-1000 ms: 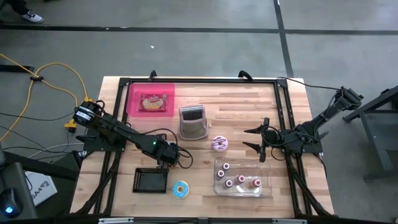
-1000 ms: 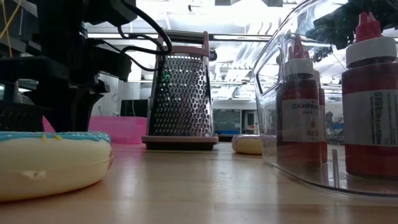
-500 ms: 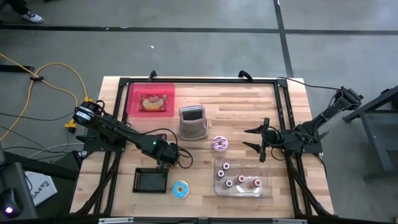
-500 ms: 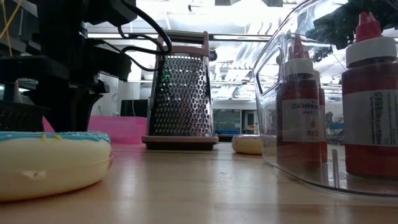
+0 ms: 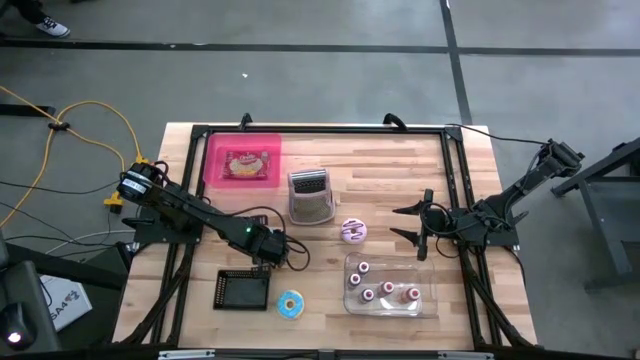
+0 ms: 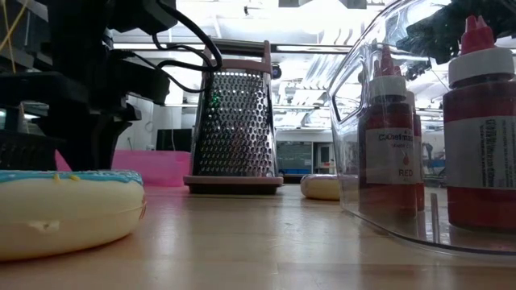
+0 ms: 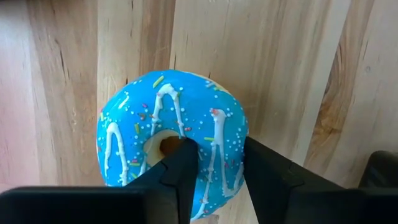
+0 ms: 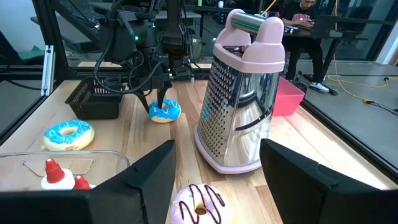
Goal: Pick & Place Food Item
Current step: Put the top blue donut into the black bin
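Two blue doughnuts are lying on the table (image 5: 400, 160). The gripped doughnut (image 7: 134, 149) is sitting left of centre, under the left gripper (image 7: 216, 152), and in the high view it is hidden by that arm. The spare doughnut (image 5: 291, 305) is lying nearer the front edge, just to the right of the black basket (image 5: 242, 290).

The left gripper is reaching straight down and pinching the gripped doughnut's ring, with one finger (image 7: 183, 162) in the hole and the other against the outer rim. The doughnut is resting flat on the wood with its icing and sprinkles facing up and its hole pointing straight up. It is round, so it has no long axis.

Around it:
- The basket is sitting close on the near-left.
- The grater (image 5: 311, 195) is standing upright to the far right.
- The pink-iced doughnut (image 5: 354, 231) is lying to the right, beyond the grater's base.
- The clear tub (image 5: 430, 298), holding red bottles (image 5: 388, 290), is sitting near-right.
- The pink tray (image 5: 215, 150), with a packet (image 5: 243, 162) in it, is sitting at the far-left corner, well apart.

The right gripper (image 5: 420, 226) is hovering at the right side with its fingers spread wide and nothing between them, facing the grater.
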`<action>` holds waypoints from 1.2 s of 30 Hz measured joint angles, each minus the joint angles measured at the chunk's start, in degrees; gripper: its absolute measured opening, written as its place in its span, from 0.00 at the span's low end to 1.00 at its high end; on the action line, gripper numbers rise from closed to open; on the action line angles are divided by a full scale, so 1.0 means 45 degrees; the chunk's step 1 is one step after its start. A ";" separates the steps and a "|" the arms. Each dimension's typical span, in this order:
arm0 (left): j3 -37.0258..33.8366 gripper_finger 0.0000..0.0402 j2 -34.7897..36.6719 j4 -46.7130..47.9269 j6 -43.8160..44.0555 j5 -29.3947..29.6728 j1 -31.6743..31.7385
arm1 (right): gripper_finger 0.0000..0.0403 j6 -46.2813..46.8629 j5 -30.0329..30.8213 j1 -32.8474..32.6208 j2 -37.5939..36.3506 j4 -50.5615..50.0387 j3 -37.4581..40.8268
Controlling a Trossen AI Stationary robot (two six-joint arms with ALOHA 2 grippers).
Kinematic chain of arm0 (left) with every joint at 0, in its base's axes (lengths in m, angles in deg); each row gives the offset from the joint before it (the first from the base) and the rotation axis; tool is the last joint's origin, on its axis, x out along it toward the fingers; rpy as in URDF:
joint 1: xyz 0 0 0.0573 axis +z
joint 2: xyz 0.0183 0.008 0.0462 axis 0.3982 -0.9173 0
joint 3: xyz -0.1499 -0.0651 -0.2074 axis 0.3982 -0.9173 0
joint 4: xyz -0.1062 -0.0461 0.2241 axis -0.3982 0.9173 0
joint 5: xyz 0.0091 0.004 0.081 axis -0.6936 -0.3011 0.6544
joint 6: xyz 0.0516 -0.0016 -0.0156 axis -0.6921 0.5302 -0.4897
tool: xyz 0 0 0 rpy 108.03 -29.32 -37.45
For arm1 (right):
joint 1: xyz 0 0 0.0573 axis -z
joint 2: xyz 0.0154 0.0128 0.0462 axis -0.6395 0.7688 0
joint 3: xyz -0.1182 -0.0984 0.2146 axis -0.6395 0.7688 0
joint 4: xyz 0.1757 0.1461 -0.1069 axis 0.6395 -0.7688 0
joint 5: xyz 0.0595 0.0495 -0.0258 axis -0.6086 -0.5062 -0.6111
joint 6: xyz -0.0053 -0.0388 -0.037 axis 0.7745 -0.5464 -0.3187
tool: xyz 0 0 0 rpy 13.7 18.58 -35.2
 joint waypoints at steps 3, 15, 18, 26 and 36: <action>0.0000 0.28 0.0000 0.0000 0.0001 0.0001 0.0000 | 0.55 0.0000 0.0000 0.0002 -0.0001 0.0000 0.0000; 0.0019 0.27 0.0138 0.0015 0.0001 -0.0553 -0.0005 | 0.55 0.0000 0.0001 0.0001 -0.0001 -0.0004 0.0000; 0.0019 0.27 0.0479 0.0019 0.0001 -0.0578 -0.0010 | 0.55 0.0000 0.0001 0.0000 -0.0001 -0.0005 0.0000; 0.0024 0.27 0.1917 0.0098 0.0001 -0.0505 0.0142 | 0.55 0.0000 0.0005 0.0004 0.0004 0.0000 0.0000; 0.0024 0.27 0.3170 0.0151 0.0001 -0.0520 0.0063 | 0.55 0.0039 0.0005 0.0004 0.0000 -0.0005 0.0000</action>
